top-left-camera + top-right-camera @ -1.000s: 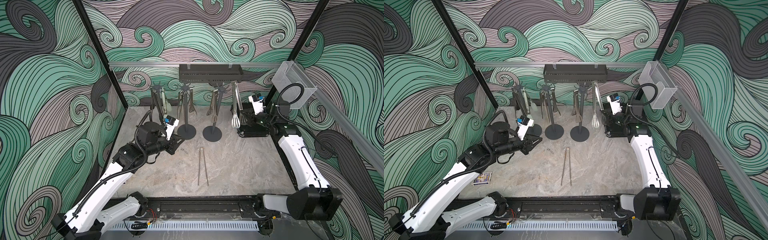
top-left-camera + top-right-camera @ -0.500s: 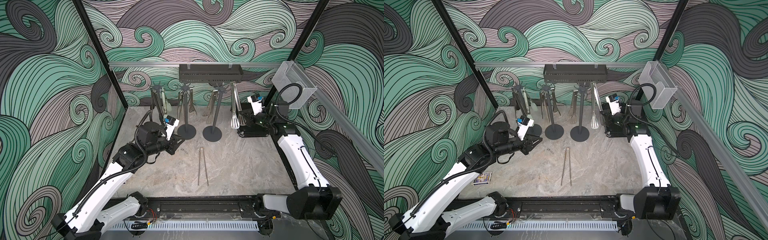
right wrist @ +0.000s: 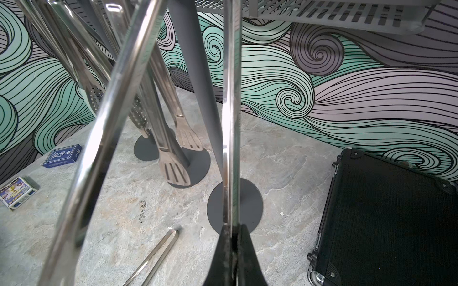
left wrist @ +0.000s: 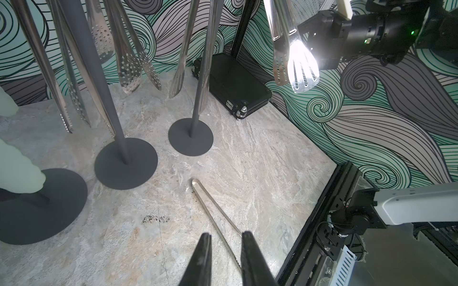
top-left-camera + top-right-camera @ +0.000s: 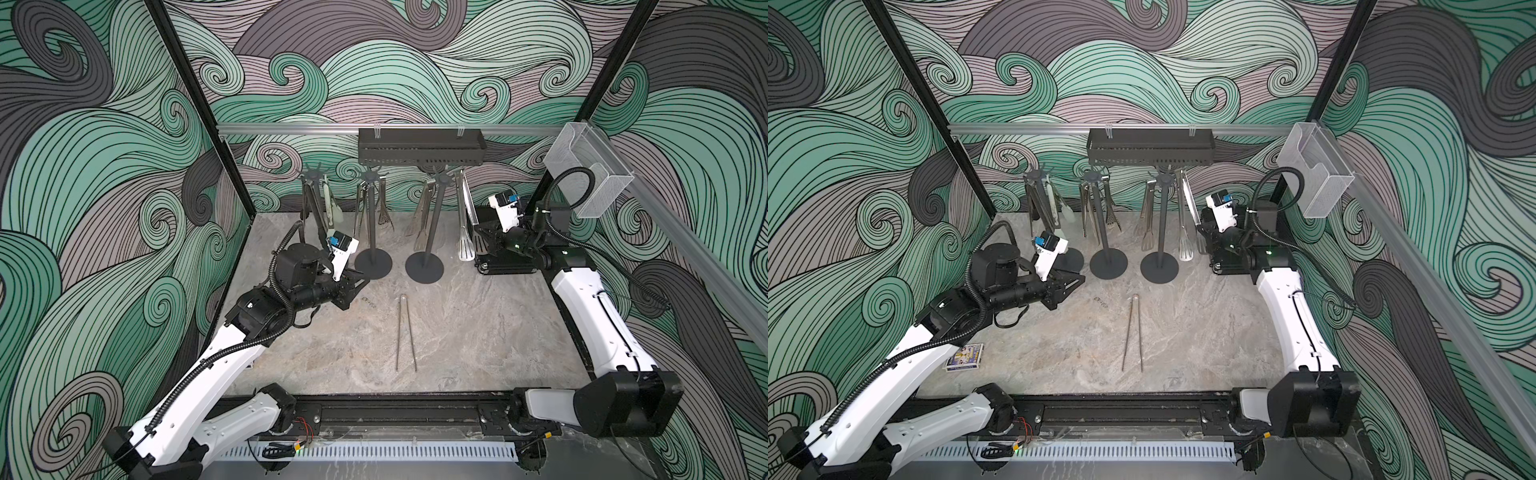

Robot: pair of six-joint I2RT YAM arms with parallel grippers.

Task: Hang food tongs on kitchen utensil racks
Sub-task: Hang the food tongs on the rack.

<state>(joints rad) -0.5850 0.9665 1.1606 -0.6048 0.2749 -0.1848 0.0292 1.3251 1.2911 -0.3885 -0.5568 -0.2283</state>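
Three dark grey utensil racks stand in a row at the back of the marbled surface (image 5: 490, 332): the 11 o'clock rack (image 5: 1074, 259), the 12 o'clock rack (image 5: 371, 232) and the 1 o'clock rack (image 5: 437, 232). Each is a pole on a round base with a star of hooks on top, and steel tongs dangle from each in both top views. Pale-green tongs (image 5: 333, 205) hang on the 11 o'clock rack. The right tool (image 5: 478, 239) sits at 3 o'clock of the 1 o'clock rack, clenched on one arm of the slotted steel tongs (image 5: 464, 224). The right wrist view shows its fingers (image 3: 223, 250) pressed tight against that thin arm. These tongs hang tips down with their top end up by the rack's hooks; whether it sits on a hook I cannot tell. The loose tongs (image 5: 405, 332) lie flat near the middle of the surface, closed end toward 12 o'clock and tips toward 6. The left tool (image 5: 360, 285) hovers at 9 o'clock of that closed end, apart from it and released. In the left wrist view its fingers (image 4: 204, 255) stand a little parted and grip nothing. A black case (image 5: 505, 266) lies at 2 o'clock under the right tool, a black perforated shelf (image 5: 419, 145) hangs on the back rail, and a card box (image 5: 965, 357) lies at 8 o'clock.
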